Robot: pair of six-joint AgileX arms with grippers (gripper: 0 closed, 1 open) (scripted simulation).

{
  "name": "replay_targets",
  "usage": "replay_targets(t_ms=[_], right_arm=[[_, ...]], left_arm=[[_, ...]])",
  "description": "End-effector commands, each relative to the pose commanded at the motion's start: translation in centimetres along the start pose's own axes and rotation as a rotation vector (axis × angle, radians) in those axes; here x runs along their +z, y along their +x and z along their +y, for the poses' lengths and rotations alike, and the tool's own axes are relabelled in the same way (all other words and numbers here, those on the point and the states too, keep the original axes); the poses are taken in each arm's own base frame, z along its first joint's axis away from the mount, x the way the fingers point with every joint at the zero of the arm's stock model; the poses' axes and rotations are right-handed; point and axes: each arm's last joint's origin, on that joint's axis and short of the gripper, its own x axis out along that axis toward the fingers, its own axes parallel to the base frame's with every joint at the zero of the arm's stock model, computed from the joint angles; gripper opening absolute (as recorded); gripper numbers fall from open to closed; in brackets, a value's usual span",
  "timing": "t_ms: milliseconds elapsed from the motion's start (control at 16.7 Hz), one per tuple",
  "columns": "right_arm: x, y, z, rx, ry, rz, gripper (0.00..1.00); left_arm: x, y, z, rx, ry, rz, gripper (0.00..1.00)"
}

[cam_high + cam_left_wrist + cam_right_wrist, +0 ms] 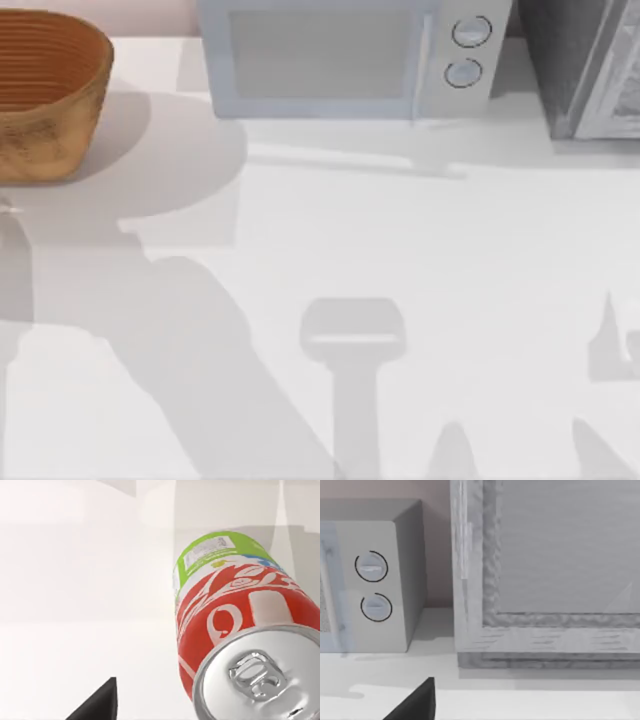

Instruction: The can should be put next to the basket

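Can (235,630) first: where is it?

— Right up against the left wrist camera, over the white table (75,580). Smooth metal cylinder: silver lid with a pull tab, red band, green base.

Which way does it point?

— Its long axis runs away from the camera, tilted, lid nearest and base farthest.

Is the claw holding it?

— Cannot tell. A black wedge of the left gripper (97,707) sits beside the can; its state is hidden. The right gripper (415,705) is the same, a dark corner.

And from above?

— At far left, the basket (45,110), round, ribbed orange-brown wicker. At far middle, a boxy pale microwave (330,55) with two round dials. At far right, a grey cabinet (585,65); the right wrist view gives its rough framed front.
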Motion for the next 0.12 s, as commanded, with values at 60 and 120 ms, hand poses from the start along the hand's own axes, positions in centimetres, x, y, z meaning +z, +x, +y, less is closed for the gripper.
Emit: replay_targets(t_ms=[60, 120], right_arm=[[0.00, 0.00, 0.00, 0.000, 0.000, 0.000, 1.00], [0.00, 0.00, 0.00, 0.000, 0.000, 0.000, 1.00]], left_arm=[[0.01, -0.45, 0.03, -0.001, 0.001, -0.005, 1.00], [0.01, -0.68, 0.04, -0.001, 0.001, -0.008, 1.00]])
